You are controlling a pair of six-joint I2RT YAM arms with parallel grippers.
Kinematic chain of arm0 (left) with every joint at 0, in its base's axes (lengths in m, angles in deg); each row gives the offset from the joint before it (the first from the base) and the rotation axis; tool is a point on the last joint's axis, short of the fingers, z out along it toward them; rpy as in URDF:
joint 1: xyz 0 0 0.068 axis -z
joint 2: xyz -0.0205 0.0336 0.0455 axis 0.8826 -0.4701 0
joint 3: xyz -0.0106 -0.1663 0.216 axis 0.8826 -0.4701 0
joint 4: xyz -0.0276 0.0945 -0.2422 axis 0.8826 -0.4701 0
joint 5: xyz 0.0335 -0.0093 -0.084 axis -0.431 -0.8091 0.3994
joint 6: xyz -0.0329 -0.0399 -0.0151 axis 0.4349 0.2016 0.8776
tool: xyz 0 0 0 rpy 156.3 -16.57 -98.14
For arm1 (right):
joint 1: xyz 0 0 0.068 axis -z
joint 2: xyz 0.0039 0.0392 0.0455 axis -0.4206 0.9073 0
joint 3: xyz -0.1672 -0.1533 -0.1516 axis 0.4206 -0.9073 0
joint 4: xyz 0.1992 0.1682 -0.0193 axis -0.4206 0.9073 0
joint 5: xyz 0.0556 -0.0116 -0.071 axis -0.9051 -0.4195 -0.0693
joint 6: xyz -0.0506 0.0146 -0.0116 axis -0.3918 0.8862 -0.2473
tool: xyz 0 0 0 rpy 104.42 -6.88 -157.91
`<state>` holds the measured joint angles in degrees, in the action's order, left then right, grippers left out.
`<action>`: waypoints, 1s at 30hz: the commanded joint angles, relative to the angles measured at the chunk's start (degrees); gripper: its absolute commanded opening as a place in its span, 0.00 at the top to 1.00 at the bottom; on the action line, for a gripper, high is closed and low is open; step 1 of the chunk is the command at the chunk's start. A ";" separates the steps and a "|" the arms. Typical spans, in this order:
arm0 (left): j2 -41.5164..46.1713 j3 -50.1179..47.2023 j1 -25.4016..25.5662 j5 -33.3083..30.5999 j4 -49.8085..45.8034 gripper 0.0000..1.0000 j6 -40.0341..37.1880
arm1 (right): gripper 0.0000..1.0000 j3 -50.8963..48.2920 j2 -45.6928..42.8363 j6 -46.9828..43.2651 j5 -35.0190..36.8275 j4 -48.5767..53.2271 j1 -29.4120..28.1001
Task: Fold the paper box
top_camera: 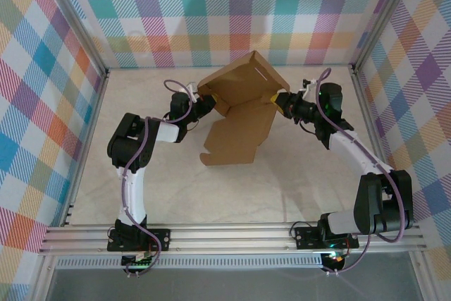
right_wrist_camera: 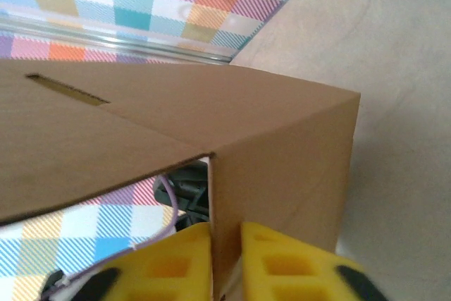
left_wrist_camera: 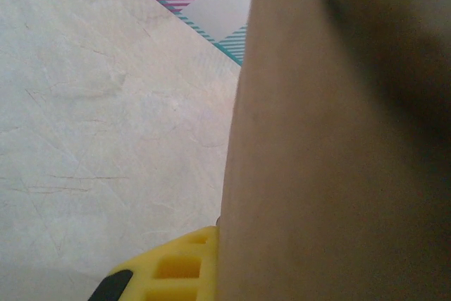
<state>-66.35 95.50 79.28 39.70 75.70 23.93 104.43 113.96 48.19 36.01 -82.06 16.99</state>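
- The paper box (top_camera: 239,114) sits half folded on the tabletop (top_camera: 176,188), one panel flat and the others raised toward the far wall.
- The left tool (top_camera: 203,106) meets the box's left corner, closed on the cardboard; its yellow finger (left_wrist_camera: 176,266) presses the panel.
- The right tool (top_camera: 282,100) is at the box's right side, its jaws pinched tight on an upright panel edge (right_wrist_camera: 225,244).

Bright, even light, faint shadows on the desk (top_camera: 176,188); the paper box (left_wrist_camera: 331,146) blurs, darkening rightward, in left wrist view.
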 commanded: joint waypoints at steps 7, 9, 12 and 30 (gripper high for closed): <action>2.57 -0.69 -0.36 -1.15 1.09 1.00 -0.44 | 0.57 2.89 -1.64 -3.15 -0.91 1.66 -0.21; 2.84 -0.96 -0.36 -2.24 1.17 1.00 -0.08 | 0.36 3.73 -2.88 -5.75 1.63 5.38 -0.12; 3.12 -1.57 -0.36 -4.44 0.82 1.00 0.61 | 0.28 5.42 -5.79 -11.03 7.70 13.53 0.13; 3.57 -3.69 -0.05 -13.30 1.23 1.00 -0.07 | 0.24 44.91 1.66 -40.33 42.98 51.43 -15.51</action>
<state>-65.58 92.64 79.32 28.83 75.44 24.13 142.90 111.71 16.04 69.23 -38.54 5.65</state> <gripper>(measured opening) 0.064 0.764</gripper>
